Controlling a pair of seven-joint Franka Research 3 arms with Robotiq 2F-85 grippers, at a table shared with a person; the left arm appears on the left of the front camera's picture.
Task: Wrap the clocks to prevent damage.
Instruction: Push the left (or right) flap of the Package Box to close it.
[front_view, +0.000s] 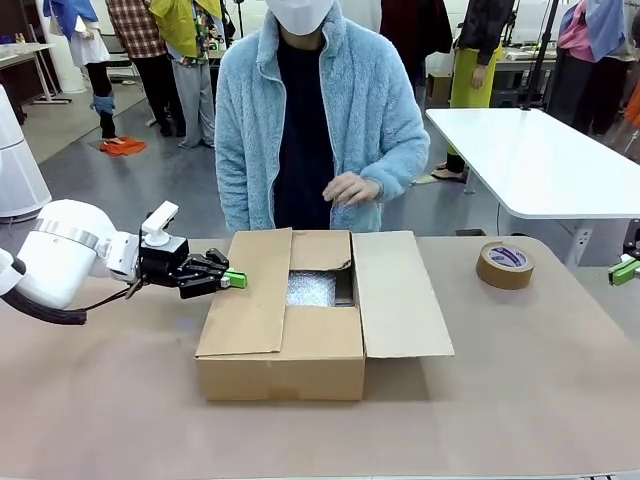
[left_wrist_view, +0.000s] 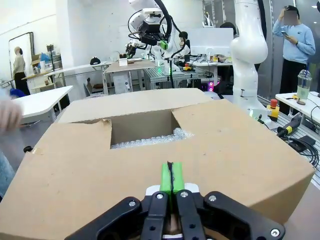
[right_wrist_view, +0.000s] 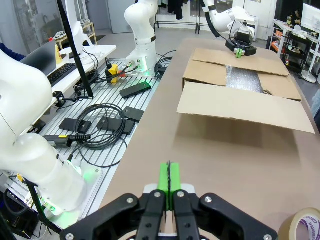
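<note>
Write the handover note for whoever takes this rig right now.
Left gripper: shut, empty, at the left flap of the cardboard box.
Right gripper: shut, empty, near the tape roll.
Person's hand: raised behind the box.
Clocks: a bubble-wrapped parcel lying inside the box.
Done: wrapping, and the parcel is boxed.
Left: probably closing the flaps over the gap; the tape is untouched.

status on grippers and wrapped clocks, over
Left gripper, jaws shut, empty, at cardboard box flap. Right gripper shut, empty, near tape roll. Wrapped clocks inside box, flaps part-closed.
</note>
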